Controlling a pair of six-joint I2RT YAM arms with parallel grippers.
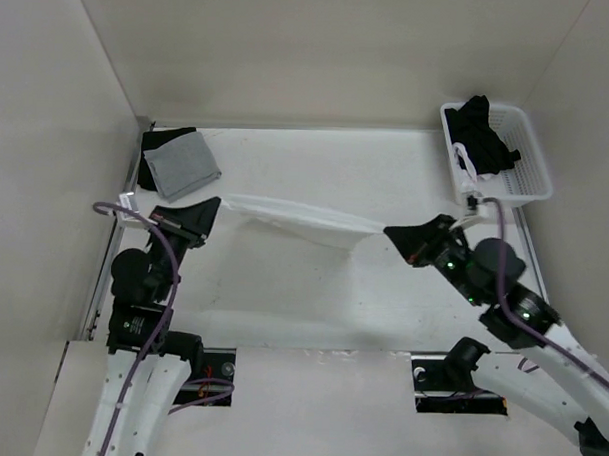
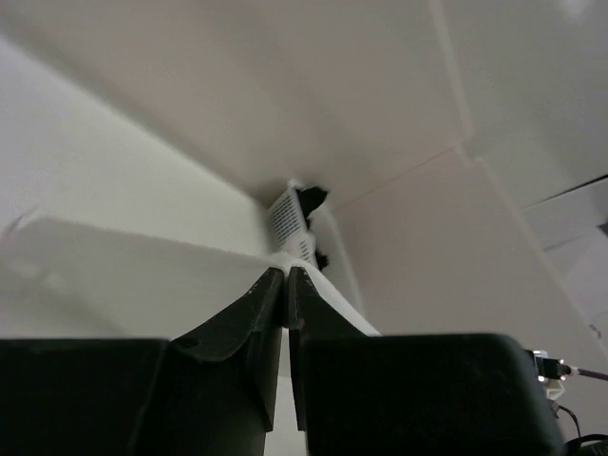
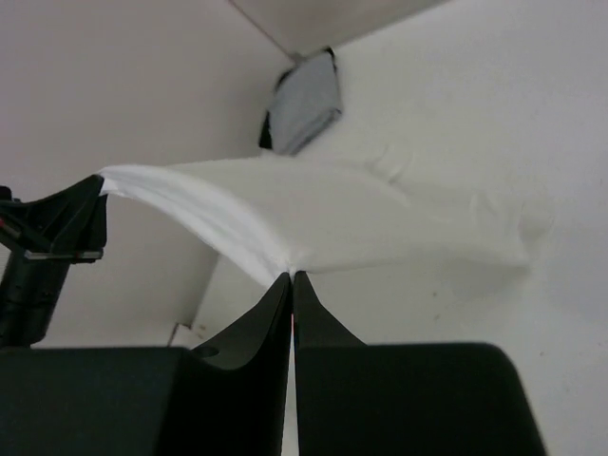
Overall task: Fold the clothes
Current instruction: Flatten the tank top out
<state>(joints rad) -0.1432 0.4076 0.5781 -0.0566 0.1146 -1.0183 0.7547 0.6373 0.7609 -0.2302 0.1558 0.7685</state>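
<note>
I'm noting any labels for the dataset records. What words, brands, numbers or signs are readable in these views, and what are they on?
None can be read.
The white garment, the grey cloth and the white basket show no legible print.
A small white scrap left of the garment is too small to tell whether it bears text.

Robot lab work cell, by the look of it; bare white table [image 1: 312,298] boxed in by plain beige panels [image 1: 321,48]; left arm [image 1: 142,282] and right arm [image 1: 507,300] bolted at the near edge; purple cables [image 1: 167,253] trailing; white plastic basket [image 1: 539,181] of black garments [image 1: 483,129] as props.
</note>
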